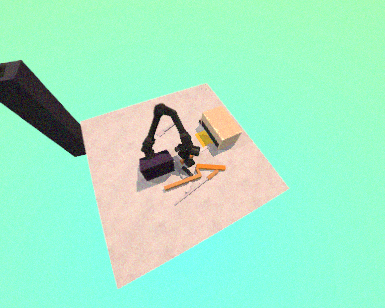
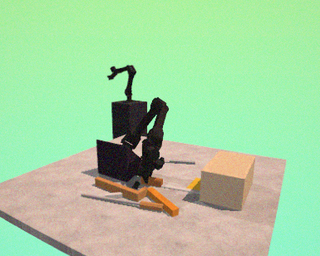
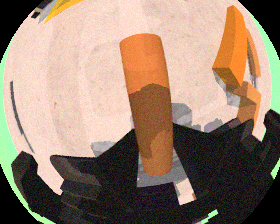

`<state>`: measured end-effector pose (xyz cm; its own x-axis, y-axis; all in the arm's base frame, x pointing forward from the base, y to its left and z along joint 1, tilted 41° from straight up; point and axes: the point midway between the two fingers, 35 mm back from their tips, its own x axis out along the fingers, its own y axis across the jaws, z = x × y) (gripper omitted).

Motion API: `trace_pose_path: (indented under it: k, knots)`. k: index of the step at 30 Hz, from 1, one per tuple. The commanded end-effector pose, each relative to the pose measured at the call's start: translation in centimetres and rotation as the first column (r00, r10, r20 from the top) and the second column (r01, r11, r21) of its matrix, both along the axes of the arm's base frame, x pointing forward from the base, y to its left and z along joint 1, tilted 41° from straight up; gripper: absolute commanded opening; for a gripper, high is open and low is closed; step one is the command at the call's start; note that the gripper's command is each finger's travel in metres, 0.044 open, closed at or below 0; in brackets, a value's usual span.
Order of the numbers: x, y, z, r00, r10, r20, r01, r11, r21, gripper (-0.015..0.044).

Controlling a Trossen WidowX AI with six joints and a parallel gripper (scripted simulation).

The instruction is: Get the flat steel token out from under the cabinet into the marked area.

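Observation:
My gripper (image 1: 187, 159) (image 2: 146, 179) (image 3: 152, 129) is shut on the orange handle (image 2: 157, 182) (image 3: 147, 65) of a tool, low over the table. A thin pale rod (image 2: 176, 189) runs from the handle side toward the cabinet (image 1: 224, 125) (image 2: 224, 180), near the yellow marked area (image 1: 204, 138) (image 2: 194, 184) (image 3: 66, 9). The marked area lies in front of the cabinet's dark slotted side. I cannot make out the steel token in any view. The rod's far end is too faint to tell.
Orange bars (image 1: 182, 182) (image 2: 114, 186) (image 3: 231, 45) lie beside the gripper. Next to them lies a thin rod with an orange handle (image 1: 213, 175) (image 2: 151, 206). Another thin grey rod (image 1: 166, 130) (image 2: 180, 162) (image 3: 16, 112) lies on the other side. The dark base block (image 1: 156, 166) (image 2: 114, 160) stands behind the gripper.

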<state>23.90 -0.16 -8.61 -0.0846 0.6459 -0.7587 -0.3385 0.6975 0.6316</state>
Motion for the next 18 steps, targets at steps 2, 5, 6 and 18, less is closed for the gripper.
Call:
trace_pose_path:
  k: [2,5,6,18]
  knots:
    - [0.0,0.0,0.0,1.0,0.0,0.0,0.0,1.0,0.0,0.0131]
    - [0.0,0.0,0.0,1.0,0.0,0.0,0.0,1.0,0.0,0.02]
    - [0.0,0.0,0.0,1.0,0.0,0.0,0.0,1.0,0.0,0.02]
    - [0.0,0.02,-0.03,1.0,-0.001,0.001,0.001,1.0,0.001,0.027]
